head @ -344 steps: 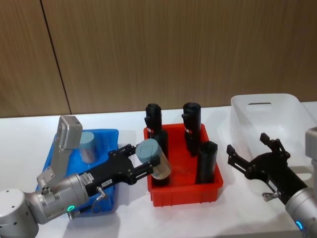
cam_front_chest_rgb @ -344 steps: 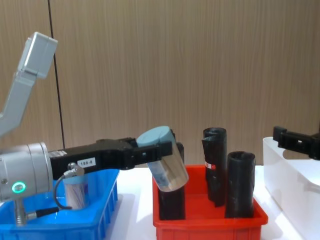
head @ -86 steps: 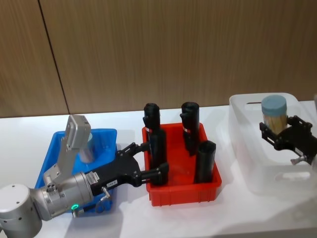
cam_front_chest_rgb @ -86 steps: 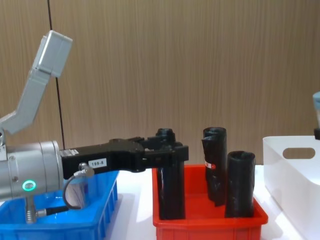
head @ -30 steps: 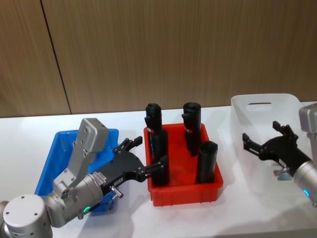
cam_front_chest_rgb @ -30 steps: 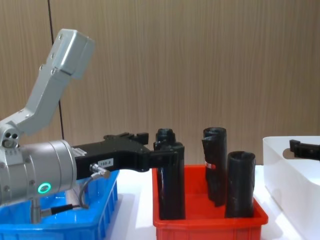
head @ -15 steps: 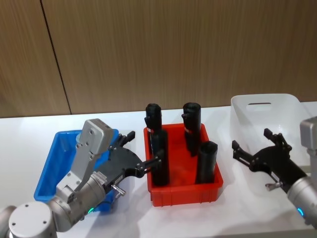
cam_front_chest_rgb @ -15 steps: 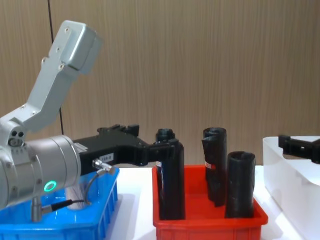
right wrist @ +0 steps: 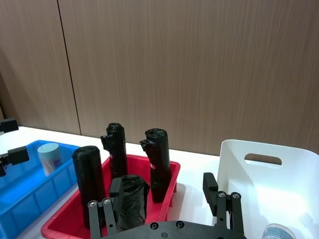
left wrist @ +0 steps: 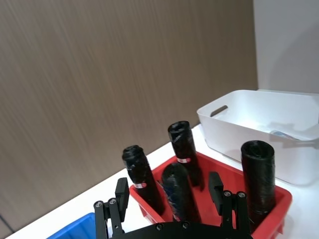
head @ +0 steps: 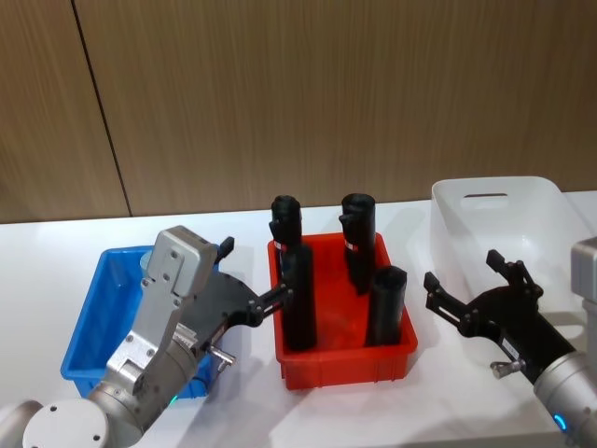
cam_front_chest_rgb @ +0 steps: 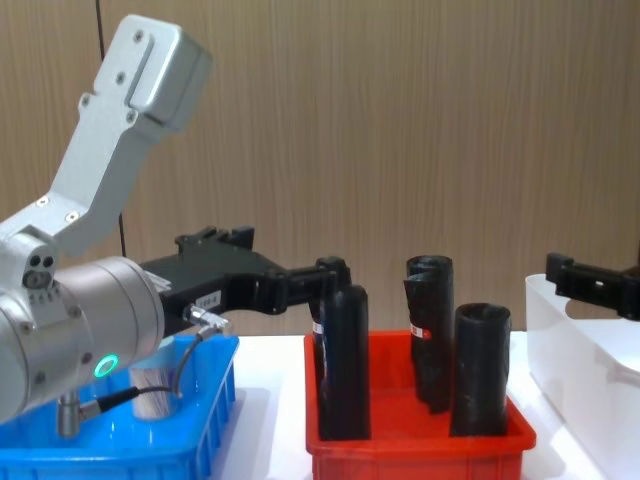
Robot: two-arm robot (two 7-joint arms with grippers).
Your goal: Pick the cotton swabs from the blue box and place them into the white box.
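The blue box [head: 82, 329] stands at the left with one cotton swab tub [right wrist: 50, 157] upright in it, pale blue lid up. My left gripper [head: 254, 273] hovers open and empty between the blue box and the red bin, above the rims. The white box [head: 550, 201] stands at the right; a cotton swab tub [right wrist: 277, 233] lies inside it. My right gripper [head: 464, 271] is open and empty, just in front of the white box's near left corner.
A red bin [head: 345, 359] in the middle holds several tall black rolls [head: 387, 303] that rise well above its rim. A wood-panel wall stands behind the white table [head: 308, 411]. Bare table lies in front of the bins.
The right gripper held a tub over the white box, let it go inside and has drawn back empty. The left gripper swung from the red bin's front roll toward the blue box.
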